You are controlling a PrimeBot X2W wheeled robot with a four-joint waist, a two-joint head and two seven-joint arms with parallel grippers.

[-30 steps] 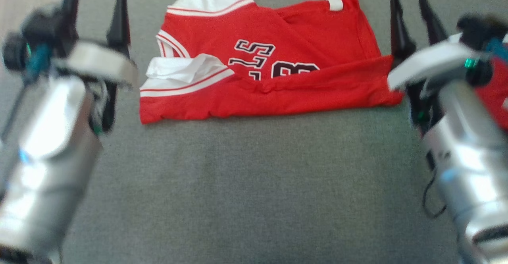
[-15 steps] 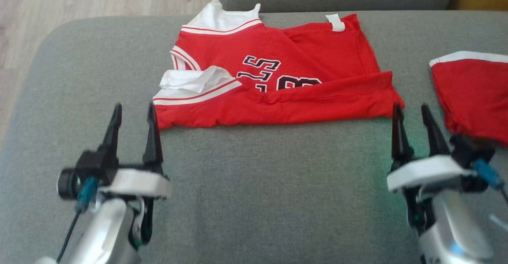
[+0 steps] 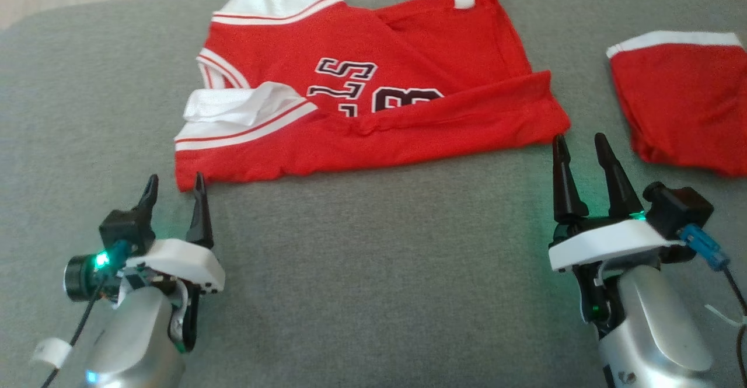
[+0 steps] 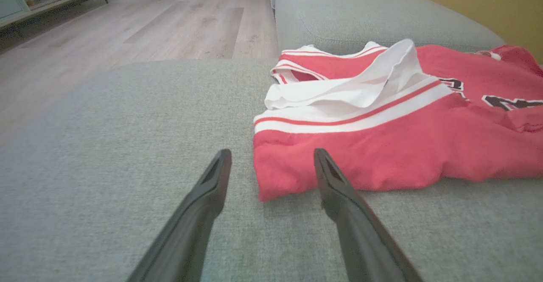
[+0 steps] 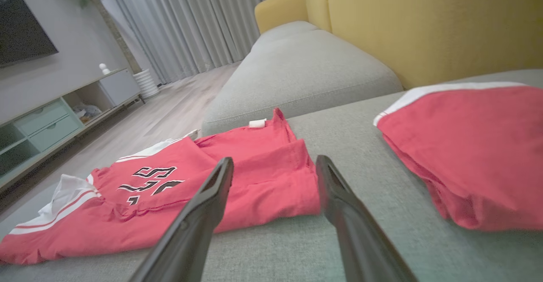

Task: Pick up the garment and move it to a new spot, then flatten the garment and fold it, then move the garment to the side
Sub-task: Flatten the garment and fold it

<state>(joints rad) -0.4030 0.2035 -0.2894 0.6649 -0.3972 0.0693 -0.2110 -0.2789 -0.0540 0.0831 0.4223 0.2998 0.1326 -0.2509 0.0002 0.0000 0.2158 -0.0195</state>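
A red jersey (image 3: 362, 102) with white trim and dark lettering lies partly folded on the grey sofa cushion (image 3: 379, 271), its near hem doubled back over the lettering. My left gripper (image 3: 175, 185) is open just short of the jersey's near left corner (image 4: 271, 188), which lies between and beyond its fingertips. My right gripper (image 3: 578, 143) is open beside the near right corner (image 5: 297, 197) of the jersey. Neither holds anything.
A second red garment with a white band (image 3: 683, 96) lies folded at the right of the cushion (image 5: 475, 154). A yellow sofa back (image 5: 424, 23) rises behind it. Wooden floor (image 4: 127, 32) lies past the cushion's left edge.
Both arms pulled back from beside the jersey toward the near side of the cushion, and the left one came down by the jersey's near left corner. The head camera has shifted; the jersey itself looks unmoved.
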